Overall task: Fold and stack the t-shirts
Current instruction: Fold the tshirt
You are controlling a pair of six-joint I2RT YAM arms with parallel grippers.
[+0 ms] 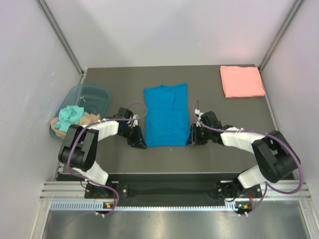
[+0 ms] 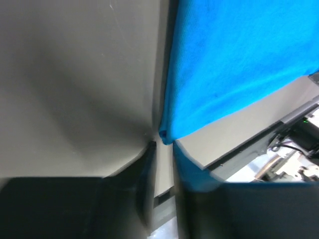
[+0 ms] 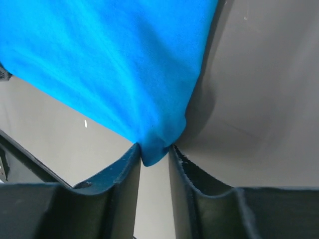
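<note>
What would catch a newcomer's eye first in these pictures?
The bright blue shirt lies flat in the middle, its near corners nipped by the left pincer and right pincer. A folded pink shirt sits far right; a tub of clothes sits at the left edge.

— What do you have from overhead?
— I see the blue shirt [image 1: 166, 114] lying in the middle of the table [image 1: 224, 157], laid out as a long rectangle. My left hand [image 1: 138, 141] is at its near left corner and my right hand [image 1: 193, 135] at its near right corner, both down at the hem.
— Are they gripping?
— From up here I can't tell how the jaws stand.
— And the rest?
— The pink shirt [image 1: 242, 81] sits folded in the far right corner, well apart from the blue one. A tub [image 1: 97, 92] stands at the left edge, with a teal cloth [image 1: 70, 115] and a tan cloth [image 1: 88, 119] bunched at its near end.
</note>
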